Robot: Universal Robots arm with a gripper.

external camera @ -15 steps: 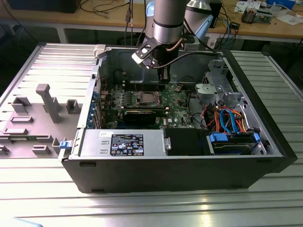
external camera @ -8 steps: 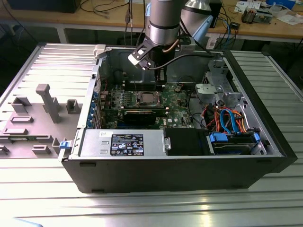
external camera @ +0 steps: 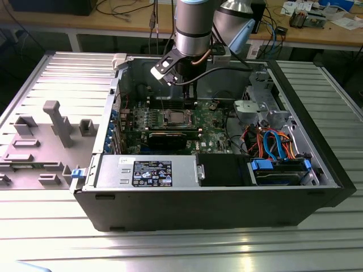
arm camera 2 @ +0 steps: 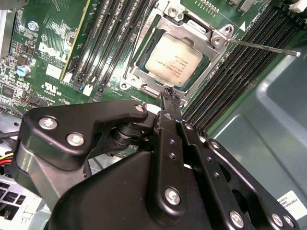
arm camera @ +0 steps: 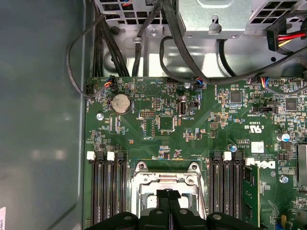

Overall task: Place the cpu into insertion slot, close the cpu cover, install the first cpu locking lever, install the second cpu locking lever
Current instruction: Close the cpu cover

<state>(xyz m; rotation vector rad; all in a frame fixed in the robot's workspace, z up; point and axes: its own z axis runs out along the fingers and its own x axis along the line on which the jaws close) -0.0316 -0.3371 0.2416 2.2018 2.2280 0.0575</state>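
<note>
Pincer (arm camera 2: 169, 93), fingers together, hangs beside print-marked cpu (arm camera 2: 173, 60) framed by cpu cover (arm camera 2: 137, 72).

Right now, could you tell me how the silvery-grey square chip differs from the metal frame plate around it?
The small silvery-grey square cpu chip is a solid, pale plate; the dull silver square cpu cover frame is open, with a large window. The chip is smaller and shows through that window; the cover frames it all round. Both are square, metal and lie flat, parallel to the green circuit board.
</note>
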